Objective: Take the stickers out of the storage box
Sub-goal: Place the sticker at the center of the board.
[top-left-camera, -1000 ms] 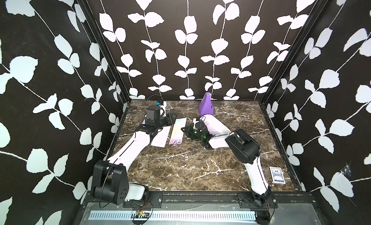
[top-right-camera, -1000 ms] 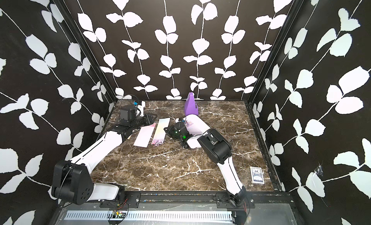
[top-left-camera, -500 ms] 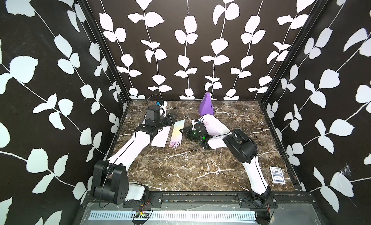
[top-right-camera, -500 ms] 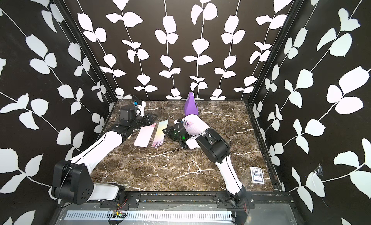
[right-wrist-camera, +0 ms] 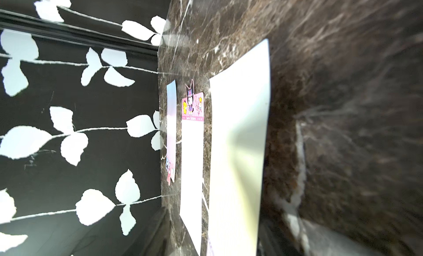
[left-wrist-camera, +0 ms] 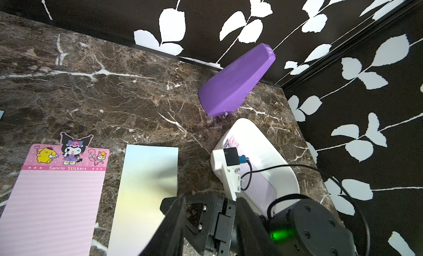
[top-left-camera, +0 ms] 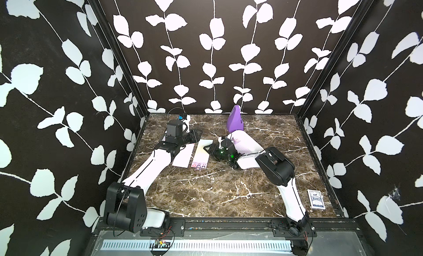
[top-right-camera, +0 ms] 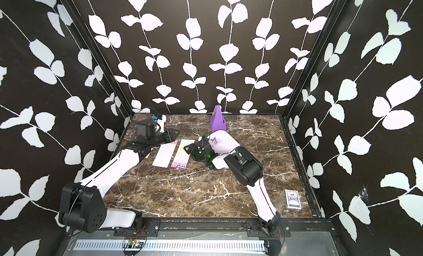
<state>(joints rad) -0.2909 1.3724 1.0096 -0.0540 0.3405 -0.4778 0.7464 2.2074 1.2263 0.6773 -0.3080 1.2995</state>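
Observation:
The white storage box [top-left-camera: 250,144] lies right of centre in both top views, with lilac stickers [top-left-camera: 235,141] still inside it. Left of it, a pink sticker sheet [top-left-camera: 183,155] and a pastel gradient sheet [top-left-camera: 201,153] lie flat on the marble. A third, blue-pink sheet [right-wrist-camera: 171,129] shows past the pink one [right-wrist-camera: 192,152] in the right wrist view. My right gripper [top-left-camera: 209,149] stands open low over the gradient sheet [right-wrist-camera: 238,140], one finger on each side and nothing gripped. My left gripper [top-left-camera: 196,134] hovers behind the sheets, its jaws apart and empty.
A purple pyramid-shaped object [top-left-camera: 234,120] stands right behind the storage box near the back wall. A blue playing-card pack [top-left-camera: 315,198] lies at the front right. Black leaf-patterned walls close in three sides. My right forearm crosses the box's near end.
My right gripper has gone from shut to open and let go of the gradient sheet, which now lies flat beside the pink one. The left arm has not moved.

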